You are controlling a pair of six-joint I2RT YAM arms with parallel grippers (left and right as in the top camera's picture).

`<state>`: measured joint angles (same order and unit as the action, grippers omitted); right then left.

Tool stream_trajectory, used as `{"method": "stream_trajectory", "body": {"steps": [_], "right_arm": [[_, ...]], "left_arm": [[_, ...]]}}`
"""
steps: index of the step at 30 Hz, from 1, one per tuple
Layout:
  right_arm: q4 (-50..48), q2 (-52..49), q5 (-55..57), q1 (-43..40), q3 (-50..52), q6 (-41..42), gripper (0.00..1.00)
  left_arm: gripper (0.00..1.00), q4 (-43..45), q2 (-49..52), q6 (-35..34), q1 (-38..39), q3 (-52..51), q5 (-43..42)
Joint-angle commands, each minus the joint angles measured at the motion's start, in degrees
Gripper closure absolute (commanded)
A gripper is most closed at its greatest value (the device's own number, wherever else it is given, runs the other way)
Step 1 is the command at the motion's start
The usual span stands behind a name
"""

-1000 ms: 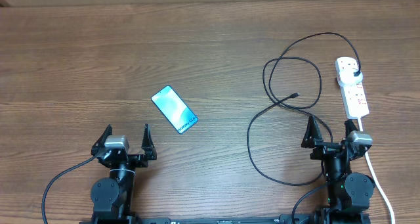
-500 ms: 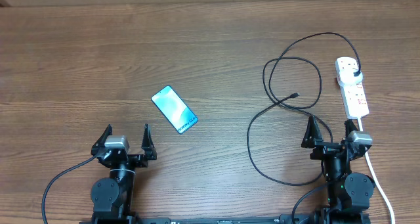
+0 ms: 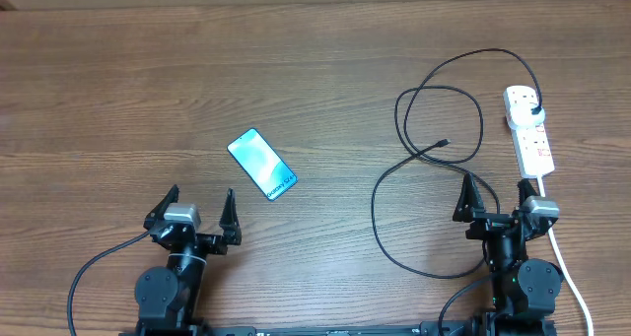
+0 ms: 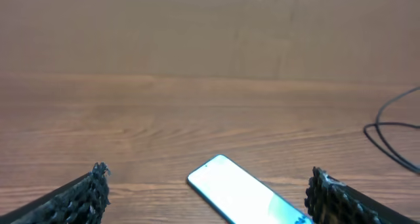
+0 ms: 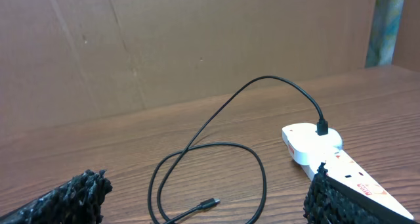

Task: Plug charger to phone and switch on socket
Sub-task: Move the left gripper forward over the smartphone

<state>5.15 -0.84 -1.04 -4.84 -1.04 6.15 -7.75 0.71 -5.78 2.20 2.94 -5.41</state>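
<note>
Pickup of the phone with the left arm looks like the step in hand, since neither gripper holds anything. The long thin black charger cable (image 3: 374, 203) lies in loose loops on the brown wooden table (image 3: 118, 80). Its tip lies just ahead of the right gripper (image 3: 494, 183), whose fingers stand wide and empty. Its black plug (image 3: 533, 107) already sits in the white elongated power strip (image 3: 530, 131) with red switch marks, at the far right.

The slim smartphone with the light-blue screen (image 3: 262, 164) lies flat and slanted just ahead of the left gripper (image 3: 201, 192), which is also spread wide and empty. It is well apart from the tip.

To pick up the tip well, the right arm should probably come down over the tip, across the cable's line. It should pinch just behind the connector, so the end sticks out straight for insertion. The left fingers could steady the phone by its long edges, leaving its short ends free. Loops near the right arm could snag, so a slow lift seems wise.
</note>
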Motion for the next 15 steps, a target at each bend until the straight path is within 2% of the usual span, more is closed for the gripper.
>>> {"method": "stream_trajectory", "body": {"steps": [1, 7, 15], "right_arm": [[-0.33, 0.68, 0.07, 0.26, 0.59, -0.24, 0.0], [-0.33, 0.68, 0.07, 0.26, 0.59, -0.24, 0.0], [-0.33, 0.68, 0.07, 0.26, 0.59, -0.24, 0.0]], "left_arm": [[0.0, -3.08, 0.13, 0.42, -0.31, 7.67, -1.66], [0.0, -10.01, 6.75, 0.39, -0.31, 18.69, -1.7], [0.0, -15.08, 23.52, -4.48, -0.31, 34.16, -1.97]]}}
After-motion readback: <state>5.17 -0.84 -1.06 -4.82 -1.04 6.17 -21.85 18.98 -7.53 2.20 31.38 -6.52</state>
